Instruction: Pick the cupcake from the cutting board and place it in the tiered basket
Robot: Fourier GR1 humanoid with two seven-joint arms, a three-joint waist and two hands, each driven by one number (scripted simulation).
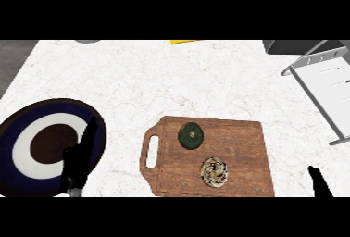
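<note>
A wooden cutting board (239, 162) with a handle slot on its left lies at the lower middle of the counter. On it sit a dark green round item (191, 136) near the top left and the cupcake (214, 172), brownish with pale swirls, lower down. The tiered basket (327, 88), grey with a white shelf, stands at the right edge. My left hand (78, 159) rests open at the lower left, fingers up, over a plate. Only fingertips of my right hand (317, 183) show at the lower right, right of the board and apart from the cupcake.
A large round plate (27, 152) with dark blue, white and brown rings lies at the lower left. A yellow object (186, 41) and a grey one (87, 41) peek in at the counter's far edge. The counter's left edge runs diagonally at the upper left.
</note>
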